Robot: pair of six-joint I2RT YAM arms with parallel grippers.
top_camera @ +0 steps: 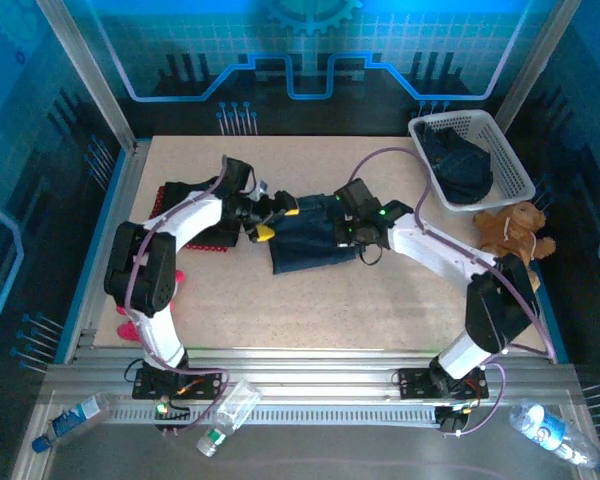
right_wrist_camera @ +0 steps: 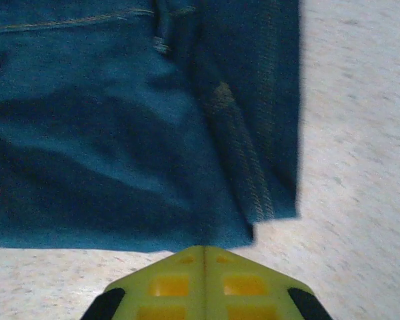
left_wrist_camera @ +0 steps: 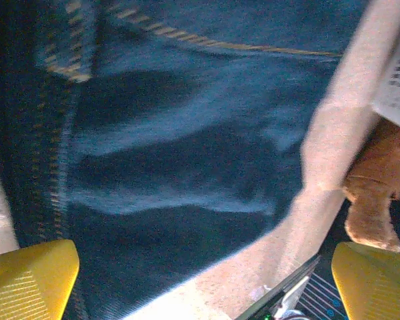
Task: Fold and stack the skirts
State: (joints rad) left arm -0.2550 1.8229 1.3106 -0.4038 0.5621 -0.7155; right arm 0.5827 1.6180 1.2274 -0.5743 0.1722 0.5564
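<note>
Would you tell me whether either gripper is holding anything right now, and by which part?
The left gripper is open, holding nothing. The right gripper is shut above the edge of the denim skirt; it holds nothing.

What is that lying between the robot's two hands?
A dark blue denim skirt spread on the table. In the top view it lies between the open left hand and the shut right hand, whose tip hovers over its edge.

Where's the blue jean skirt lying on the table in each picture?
Top view: jean skirt, in the middle of the table.
Left wrist: skirt across most of the picture.
Right wrist: skirt in the upper left.
Shared landmark: the pale speckled table beside the skirt's edge.
</note>
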